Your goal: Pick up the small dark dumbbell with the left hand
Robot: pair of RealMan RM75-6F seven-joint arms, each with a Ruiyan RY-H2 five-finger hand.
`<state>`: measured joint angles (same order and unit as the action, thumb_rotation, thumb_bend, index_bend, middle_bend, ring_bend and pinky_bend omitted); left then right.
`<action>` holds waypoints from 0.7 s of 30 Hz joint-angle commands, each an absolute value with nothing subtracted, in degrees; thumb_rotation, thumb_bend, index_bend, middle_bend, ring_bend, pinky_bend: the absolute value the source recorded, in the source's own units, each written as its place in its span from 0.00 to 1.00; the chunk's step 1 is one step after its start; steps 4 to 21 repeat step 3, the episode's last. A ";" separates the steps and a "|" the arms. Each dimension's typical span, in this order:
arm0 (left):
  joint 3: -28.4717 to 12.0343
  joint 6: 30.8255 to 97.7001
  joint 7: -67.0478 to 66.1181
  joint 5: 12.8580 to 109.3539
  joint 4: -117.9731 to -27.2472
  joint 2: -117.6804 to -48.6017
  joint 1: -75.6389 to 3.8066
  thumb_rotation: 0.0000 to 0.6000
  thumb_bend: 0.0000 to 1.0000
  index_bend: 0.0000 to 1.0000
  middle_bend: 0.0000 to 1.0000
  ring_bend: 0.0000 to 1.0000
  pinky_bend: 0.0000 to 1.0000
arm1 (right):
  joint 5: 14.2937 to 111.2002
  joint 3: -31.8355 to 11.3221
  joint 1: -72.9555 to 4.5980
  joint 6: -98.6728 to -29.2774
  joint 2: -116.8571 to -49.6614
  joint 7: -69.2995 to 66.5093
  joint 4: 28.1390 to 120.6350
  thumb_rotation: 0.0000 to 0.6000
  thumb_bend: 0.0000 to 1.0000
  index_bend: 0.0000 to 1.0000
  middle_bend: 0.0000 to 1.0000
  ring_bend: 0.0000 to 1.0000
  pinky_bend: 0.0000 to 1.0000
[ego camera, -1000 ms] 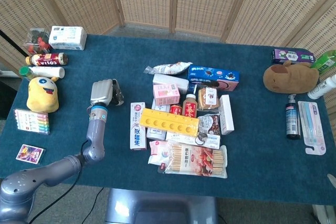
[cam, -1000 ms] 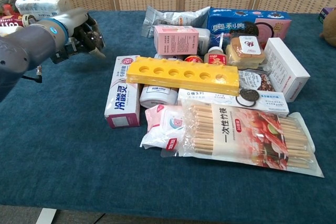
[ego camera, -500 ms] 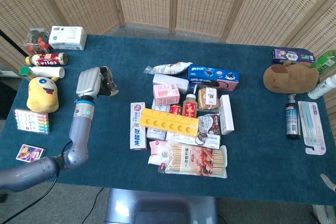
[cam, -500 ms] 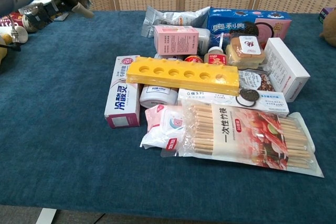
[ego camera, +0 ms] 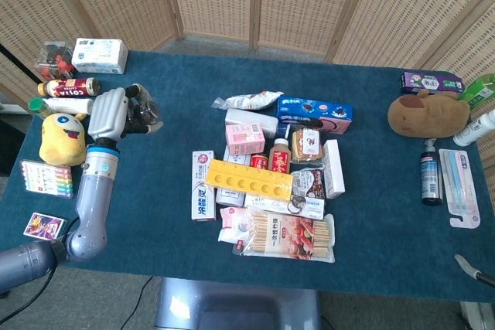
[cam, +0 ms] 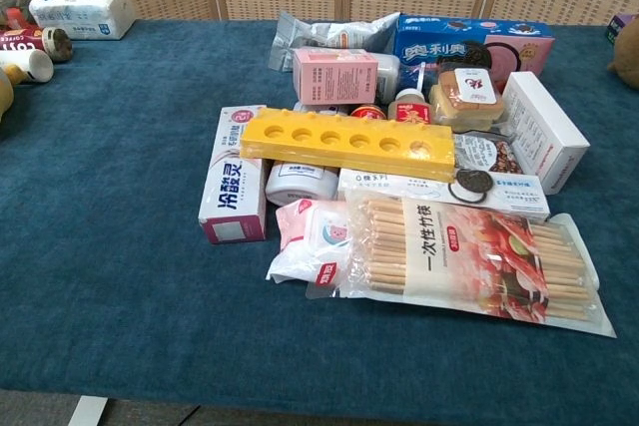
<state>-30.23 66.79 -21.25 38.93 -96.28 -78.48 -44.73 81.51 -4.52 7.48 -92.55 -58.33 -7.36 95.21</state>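
While the left hand [ego camera: 116,113] hangs above the left part of the table [ego camera: 155,214], its fingers are curled around the small dark dumbbell [ego camera: 141,112], whose dark end shows just to the right of the knuckles, lifted clear of the blue cloth. The grey forearm runs down from the wrist toward the near left corner. Just left of the hand lie a yellow plush toy [ego camera: 62,138] and a white bottle [ego camera: 63,106] on its side, with a brown bottle [ego camera: 69,86] beyond it and a white box [ego camera: 100,55] near the far edge. A pack of coloured markers [ego camera: 46,178] sits near the left edge, close to the forearm. Well to the right of the hand, the middle of the table carries a heap of goods: a toothpaste box [cam: 232,187], a yellow tray with round holes [cam: 345,145], a pink carton [cam: 334,76], a blue cookie box [cam: 474,41] and a bag of bamboo chopsticks [cam: 469,256] at the near side. At the far right rest a brown plush animal [ego camera: 428,113] and a dark bottle [ego camera: 431,175]. The chest view shows neither hand, and only the tip of the right hand appears at the lower right edge of the head view.
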 commanded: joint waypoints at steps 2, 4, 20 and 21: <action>-29.72 67.20 -20.81 39.05 -96.92 -78.09 -44.72 1.00 0.31 0.90 0.81 0.88 0.70 | 81.63 -4.54 7.54 -92.71 -58.25 -7.48 95.21 0.73 0.07 0.00 0.00 0.00 0.00; -29.58 67.26 -20.79 39.07 -97.01 -78.05 -44.78 1.00 0.31 0.90 0.81 0.88 0.70 | 81.64 -4.56 7.56 -92.76 -58.26 -7.51 95.21 0.73 0.07 0.00 0.00 0.00 0.00; -29.58 67.26 -20.79 39.07 -97.01 -78.05 -44.78 1.00 0.31 0.90 0.81 0.88 0.70 | 81.64 -4.56 7.56 -92.76 -58.26 -7.51 95.21 0.73 0.07 0.00 0.00 0.00 0.00; -29.58 67.26 -20.79 39.07 -97.01 -78.05 -44.78 1.00 0.31 0.90 0.81 0.88 0.70 | 81.64 -4.56 7.56 -92.76 -58.26 -7.51 95.21 0.73 0.07 0.00 0.00 0.00 0.00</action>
